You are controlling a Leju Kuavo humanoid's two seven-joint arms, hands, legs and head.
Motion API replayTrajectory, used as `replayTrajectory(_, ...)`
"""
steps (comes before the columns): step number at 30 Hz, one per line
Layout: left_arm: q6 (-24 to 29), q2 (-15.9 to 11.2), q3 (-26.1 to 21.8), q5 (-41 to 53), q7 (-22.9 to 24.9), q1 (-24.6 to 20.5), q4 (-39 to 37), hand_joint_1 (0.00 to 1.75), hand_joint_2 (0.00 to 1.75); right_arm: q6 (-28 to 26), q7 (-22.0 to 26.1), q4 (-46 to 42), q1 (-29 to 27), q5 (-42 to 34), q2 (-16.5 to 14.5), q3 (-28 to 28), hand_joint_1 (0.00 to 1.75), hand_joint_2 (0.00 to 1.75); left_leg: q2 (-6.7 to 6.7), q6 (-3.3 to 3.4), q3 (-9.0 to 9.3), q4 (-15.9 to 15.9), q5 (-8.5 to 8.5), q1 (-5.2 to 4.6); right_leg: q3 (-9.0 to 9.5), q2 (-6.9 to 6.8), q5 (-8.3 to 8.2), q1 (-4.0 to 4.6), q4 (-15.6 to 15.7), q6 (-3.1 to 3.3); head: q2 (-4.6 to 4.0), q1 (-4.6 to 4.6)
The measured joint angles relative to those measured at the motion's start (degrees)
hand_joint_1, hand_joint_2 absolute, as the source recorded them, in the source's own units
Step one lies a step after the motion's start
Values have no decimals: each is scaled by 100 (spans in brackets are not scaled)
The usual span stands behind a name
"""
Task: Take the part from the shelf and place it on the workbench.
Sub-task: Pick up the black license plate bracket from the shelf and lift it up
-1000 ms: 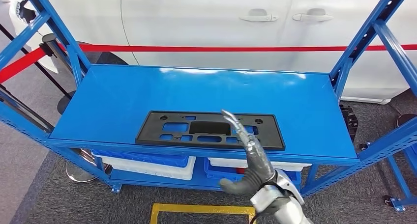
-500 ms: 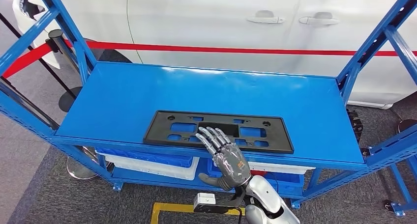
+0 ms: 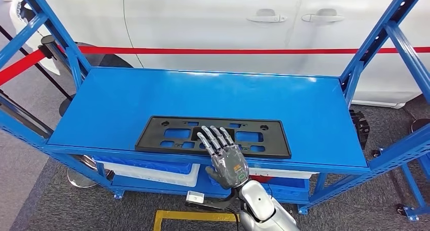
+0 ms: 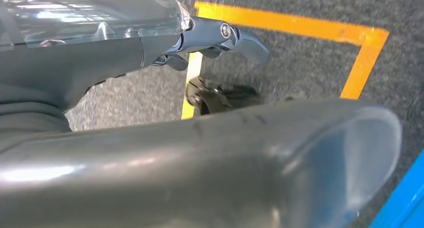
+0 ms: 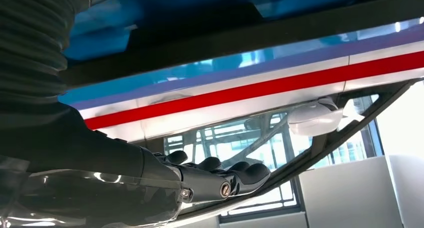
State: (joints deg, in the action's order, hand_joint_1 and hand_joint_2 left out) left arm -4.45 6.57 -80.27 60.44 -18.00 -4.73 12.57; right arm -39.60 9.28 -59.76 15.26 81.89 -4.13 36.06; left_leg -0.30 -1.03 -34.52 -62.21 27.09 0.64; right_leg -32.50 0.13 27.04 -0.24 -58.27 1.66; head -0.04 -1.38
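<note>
A flat black plastic part (image 3: 213, 136) with rectangular cut-outs is lying lengthwise on the blue shelf (image 3: 152, 97), close to its front edge and slightly left of centre. The robot's right hand (image 3: 224, 157) is reaching up from six o'clock with its back facing the head camera, fingers (image 3: 213, 138) stretched out and slightly apart over the near edge of the part, gripping nothing; whether the fingertips are touching the part cannot be told. The left hand (image 4: 220, 35) is hanging low over grey carpet (image 4: 310, 58) marked with a yellow line (image 4: 280, 24), its fingers loosely extended and holding nothing. White and blue bins (image 3: 152, 171) are sitting on the lower shelf level at seven o'clock from the part. Behind the shelf, at twelve o'clock, a white car (image 3: 228, 23) is standing behind a red barrier belt (image 3: 213, 50).
</note>
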Motion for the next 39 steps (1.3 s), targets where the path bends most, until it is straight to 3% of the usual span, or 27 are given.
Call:
replayTrajectory(2, 2, -10, 10, 9, -3, -4, 0, 0, 0, -16, -59, 52, 47, 82, -53, 13, 0, 175, -3, 47, 189, 407, -98, -27, -9, 0, 11, 11, -10, -42, 0, 1)
replayTrajectory(6, 2, -12, 40, 16, -7, 5, 0, 0, 0, -22, -272, 176, 183, 323, -179, 62, 0, 175, 1, 143, 217, 503, -132, -3, -46, -1, 78, 13, -83, -154, 0, 8)
replayTrajectory(8, 3, -12, 45, 18, -9, -2, 0, 0, 0, -23, -383, 292, 296, 437, -232, 85, 0, 175, 13, 185, 240, 551, -159, 21, -268, -3, 374, -2, -572, -203, 0, 16)
replayTrajectory(10, 3, -13, 47, 21, -11, -6, 0, 0, 0, -26, -518, 459, 390, 557, -278, 125, 0, 175, 13, 198, 239, 554, -158, 17, -638, -6, 695, -25, -1320, -231, 0, 20)
replayTrajectory(11, 2, -13, 48, 24, -11, -5, 0, 0, 0, -27, -586, 546, 419, 616, -300, 142, 0, 175, 11, 199, 241, 553, -156, 15, -757, -7, 732, -36, -1543, -239, 0, 20)
replayTrajectory(12, 0, -13, 49, 27, -11, -3, 0, 0, 0, -29, -646, 622, 446, 669, -321, 156, 0, 175, 5, 196, 246, 551, -152, 16, -776, -8, 653, -47, -1555, -242, 0, 20)
replayTrajectory(13, -2, -12, 50, 32, -11, -1, -1, 0, 0, -30, -697, 687, 483, 714, -340, 169, 0, 175, -1, 189, 255, 546, -145, 16, -686, -9, 474, -56, -1342, -239, 0, 21)
replayTrajectory(15, -5, -11, 56, 41, -14, -1, -2, 0, 0, -31, -797, 814, 612, 775, -380, 217, 0, 175, -10, 151, 263, 513, -112, 3, -344, -9, 74, -59, -592, -215, 0, 21)
replayTrajectory(16, -6, -11, 59, 45, -16, -4, -2, 0, 0, -31, -855, 892, 694, 791, -401, 258, 0, 175, -11, 124, 253, 492, -96, -8, -213, -7, -30, -56, -294, -195, 0, 18)
replayTrajectory(17, -7, -11, 62, 49, -20, -8, -2, 0, 0, -32, -918, 978, 770, 800, -422, 304, 0, 175, -10, 94, 239, 474, -85, -19, -148, -2, -63, -49, -125, -177, 0, 15)
replayTrajectory(21, -9, -16, 77, 64, -47, -15, -2, 0, 0, -35, -1100, 1299, 964, 805, -477, 444, 0, 175, -4, -32, 201, 399, -13, 1, -133, 8, -52, -36, -35, -60, 0, 11)
replayTrajectory(23, -9, -20, 85, 69, -56, -17, -2, 0, 0, -35, -1115, 1412, 1047, 805, -506, 492, 0, 175, 2, -80, -3, -69, 268, 10, -118, -2, -59, -48, -15, -1, 0, 9)
replayTrajectory(25, -13, -20, 89, 77, -58, -14, -2, 0, 0, -35, -1129, 1521, 1091, 805, -527, 529, 0, 175, 3, -105, -387, -884, 622, 11, -116, -10, -49, -32, -19, 30, -1, 8)
replayTrajectory(26, -16, -20, 90, 82, -60, -9, -3, 0, 0, -35, -1157, 1578, 1097, 805, -532, 545, 0, 175, 4, -107, -530, -1164, 690, 11, -112, -13, -44, -21, -23, 38, -1, 9)
replayTrajectory(27, -20, -20, 91, 87, -63, -4, -3, 0, 0, -36, -1197, 1628, 1102, 805, -534, 556, 0, 175, 4, -100, -575, -1233, 641, 10, -104, -12, -37, -10, -27, 45, -1, 9)
replayTrajectory(28, -22, -22, 92, 92, -68, -1, -4, 0, 0, -36, -1251, 1676, 1114, 805, -538, 565, 2, 175, 4, -84, -503, -1058, 482, 9, -89, -7, -29, -2, -31, 49, 0, 8)
replayTrajectory(30, -22, -34, 94, 98, -79, -6, -4, 0, 0, -37, -1353, 1764, 1168, 805, -550, 587, 73, 175, 3, -23, -143, -286, 67, -2, -49, 7, -6, 11, -34, 41, 0, 9)
replayTrajectory(32, -23, -47, 97, 106, -93, -21, -4, 0, 0, -37, -1465, 1889, 1258, 805, -559, 630, 155, 175, 0, 40, 120, 294, -112, -31, -51, 18, 4, 28, -41, 5, 0, 11)
replayTrajectory(34, -28, -51, 100, 114, -109, -27, -4, 0, 0, -38, -1567, 2030, 1335, 805, -567, 685, 168, 175, -3, 81, 155, 415, -100, -54, -72, 18, -6, 35, -36, -42, 0, 13)
replayTrajectory(36, -31, -50, 103, 115, -122, -24, -5, 0, 0, -40, -1616, 2138, 1389, 805, -580, 736, 167, 175, 5, 136, 178, 470, -135, -16, -78, 15, 37, 42, -66, -98, 0, 16)
replayTrajectory(37, -31, -49, 103, 109, -130, -25, -6, 0, 0, -41, -1626, 2186, 1418, 805, -586, 757, 166, 175, 11, 168, 195, 503, -154, 2, -122, 16, 125, 44, -181, -125, 0, 21)
replayTrajectory(39, -32, -50, 104, 97, -144, -32, -7, 0, 0, -42, -1627, 2283, 1462, 805, -590, 787, 166, 175, 18, 207, 211, 536, -173, 13, -399, 15, 471, 24, -799, -174, 0, 33)
